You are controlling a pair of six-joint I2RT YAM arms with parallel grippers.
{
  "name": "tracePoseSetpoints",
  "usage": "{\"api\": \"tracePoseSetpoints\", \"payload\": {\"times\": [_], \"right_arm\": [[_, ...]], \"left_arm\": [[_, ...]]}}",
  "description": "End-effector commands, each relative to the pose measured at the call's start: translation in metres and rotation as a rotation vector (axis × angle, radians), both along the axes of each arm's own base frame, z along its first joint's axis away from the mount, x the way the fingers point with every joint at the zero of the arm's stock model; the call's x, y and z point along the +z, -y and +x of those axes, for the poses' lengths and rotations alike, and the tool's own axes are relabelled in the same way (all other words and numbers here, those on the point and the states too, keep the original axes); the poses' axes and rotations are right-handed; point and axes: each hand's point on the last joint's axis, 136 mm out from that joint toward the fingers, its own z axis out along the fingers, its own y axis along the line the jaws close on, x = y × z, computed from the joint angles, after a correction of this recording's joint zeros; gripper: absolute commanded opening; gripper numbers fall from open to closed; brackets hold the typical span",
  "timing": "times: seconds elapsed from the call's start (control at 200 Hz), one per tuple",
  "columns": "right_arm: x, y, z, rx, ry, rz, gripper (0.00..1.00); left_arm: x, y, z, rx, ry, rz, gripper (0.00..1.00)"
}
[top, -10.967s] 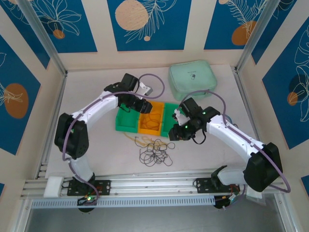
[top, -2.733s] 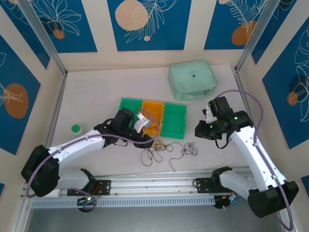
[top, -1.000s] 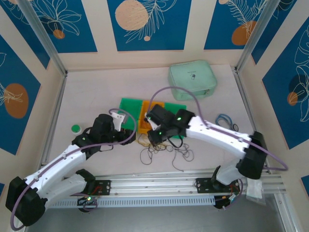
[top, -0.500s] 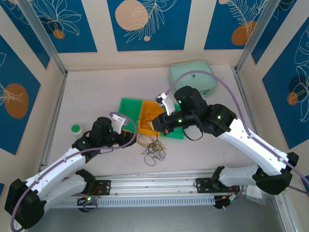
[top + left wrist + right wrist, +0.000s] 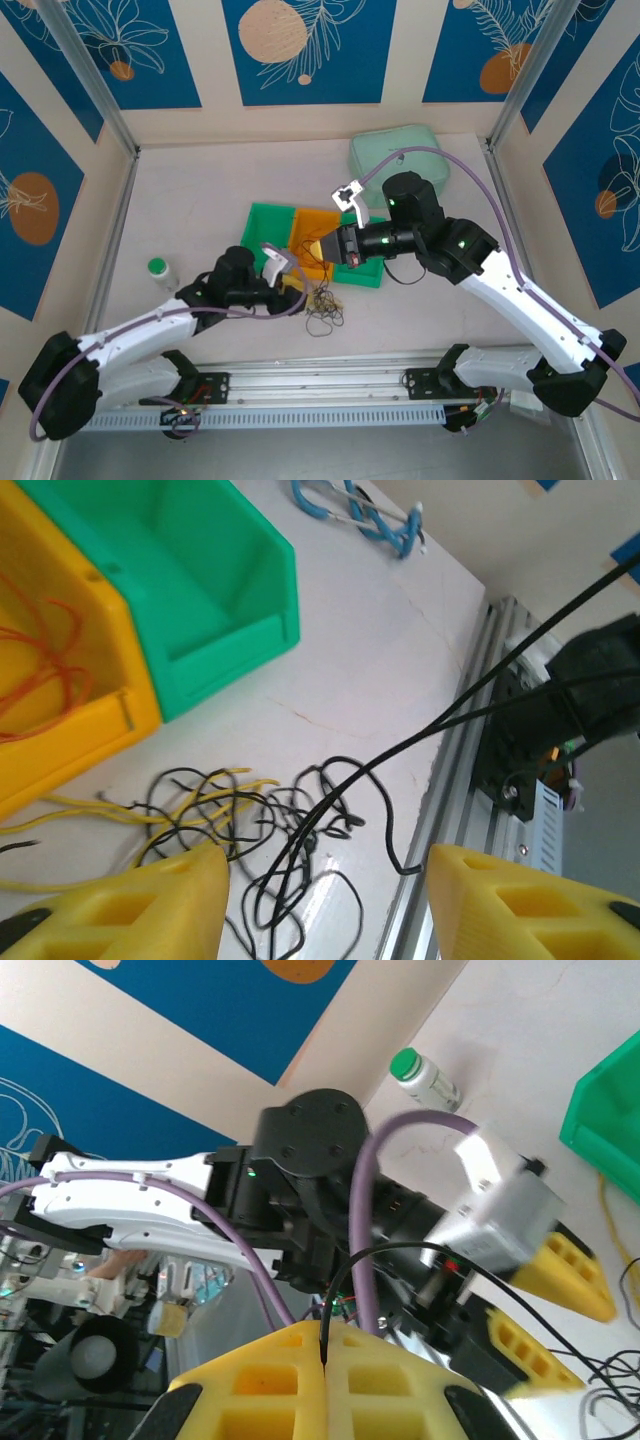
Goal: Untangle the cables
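Note:
The cables (image 5: 322, 306) lie as a small tangle of black and pale yellow strands on the table, in front of the bins. My left gripper (image 5: 293, 278) hovers at the tangle's left edge, open. In the left wrist view its yellow fingers (image 5: 130, 910) straddle the tangle (image 5: 250, 815) without touching it. One black cable (image 5: 470, 695) rises taut from the tangle toward the upper right. My right gripper (image 5: 320, 248) is above the orange bin, shut on that black cable (image 5: 345, 1265); its pads (image 5: 270, 1380) are pressed together on the strand. Orange cables (image 5: 45, 685) lie in the orange bin.
A row of green and orange bins (image 5: 268, 222) stands mid-table, with a mint pouch (image 5: 398, 162) behind it. A green-capped bottle (image 5: 160, 271) lies at the left. A blue cable bundle (image 5: 355, 505) lies right of the bins. The aluminium rail (image 5: 320, 378) borders the near edge.
My left gripper has moved toward the near edge, up to the tangle, and opened a little wider. The right gripper has closed on the black cable and has risen well above the bins.

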Motion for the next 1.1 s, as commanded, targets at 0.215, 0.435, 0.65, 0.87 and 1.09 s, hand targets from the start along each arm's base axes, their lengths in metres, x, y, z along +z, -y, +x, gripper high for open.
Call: {"api": "tracePoseSetpoints", "payload": {"times": [0.215,0.435,0.65,0.87,1.09], "right_arm": [[0.002,0.002,-0.008,0.026,-0.072,0.067,0.00],[0.009,0.004,-0.013,0.043,-0.084,0.107,0.00],[0.038,0.032,-0.011,-0.027,-0.010,0.174,0.00],[0.060,0.074,-0.004,-0.190,0.100,0.202,0.00],[0.076,0.113,-0.001,-0.357,0.224,0.173,0.00]], "left_arm": [[0.016,0.045,0.001,-0.088,0.190,-0.013,0.56],[-0.018,0.052,0.013,-0.043,0.190,0.078,0.54],[-0.058,0.051,0.018,0.000,0.101,0.134,0.38],[-0.082,0.046,0.016,0.031,0.041,0.169,0.35],[-0.096,0.037,0.011,0.033,0.008,0.210,0.35]]}}
